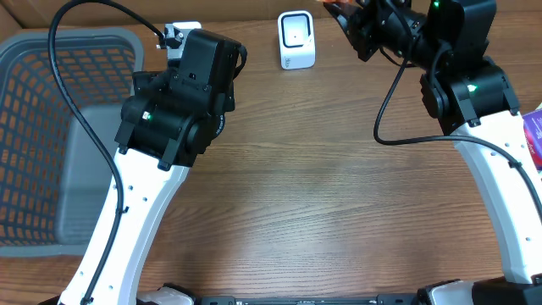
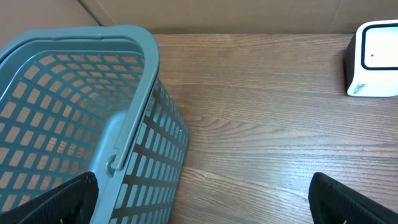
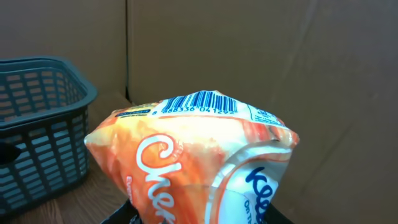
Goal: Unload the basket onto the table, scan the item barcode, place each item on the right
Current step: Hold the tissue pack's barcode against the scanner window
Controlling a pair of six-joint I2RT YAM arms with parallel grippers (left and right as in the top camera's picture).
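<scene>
The item is an orange and white tissue pack (image 3: 186,155), and my right gripper (image 3: 199,219) is shut on its lower end. Its barcode (image 3: 200,102) sits on the pack's top edge, facing the wrist camera. In the overhead view the right gripper (image 1: 351,19) is raised at the back of the table, just right of the white scanner (image 1: 296,40). Only a sliver of the pack shows there. My left gripper (image 2: 202,208) is open and holds nothing. It hovers beside the grey basket (image 2: 74,93), with the scanner (image 2: 376,59) at its far right.
The grey mesh basket (image 1: 51,135) takes up the table's left side, under the left arm (image 1: 178,93). A purple package (image 1: 534,135) lies at the right edge. A cardboard wall (image 3: 280,62) stands behind the table.
</scene>
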